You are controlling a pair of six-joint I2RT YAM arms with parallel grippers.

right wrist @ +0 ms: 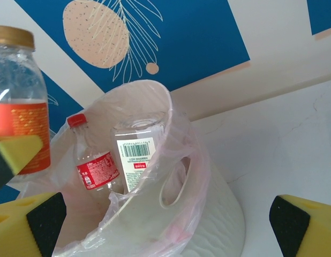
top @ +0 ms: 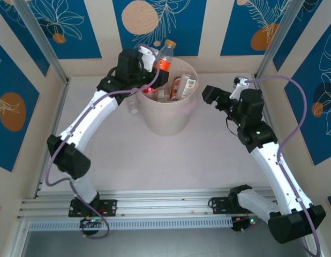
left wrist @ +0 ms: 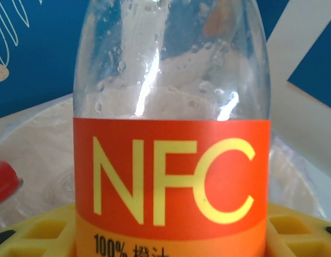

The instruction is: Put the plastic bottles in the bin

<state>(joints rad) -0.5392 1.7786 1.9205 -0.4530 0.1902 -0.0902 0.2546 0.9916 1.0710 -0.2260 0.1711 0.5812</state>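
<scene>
My left gripper (top: 161, 68) is shut on a clear plastic bottle (top: 164, 56) with an orange label and orange cap. It holds the bottle upright over the far left rim of the pale bin (top: 168, 115). Up close, the NFC label (left wrist: 171, 176) sits between the gripper's yellow pads (left wrist: 31, 233). Several bottles lie inside the lined bin, among them a red-labelled one (right wrist: 96, 166) and a white-labelled one (right wrist: 136, 155) standing upside down. My right gripper (top: 209, 95) hangs open just right of the bin, its yellow fingers (right wrist: 305, 227) wide apart with nothing between them.
A small clear bottle-like thing (top: 134, 107) stands on the table just left of the bin. Blue patterned walls close the table in at the back and both sides. The bin's thin liner (right wrist: 187, 160) drapes over its rim and handle hole.
</scene>
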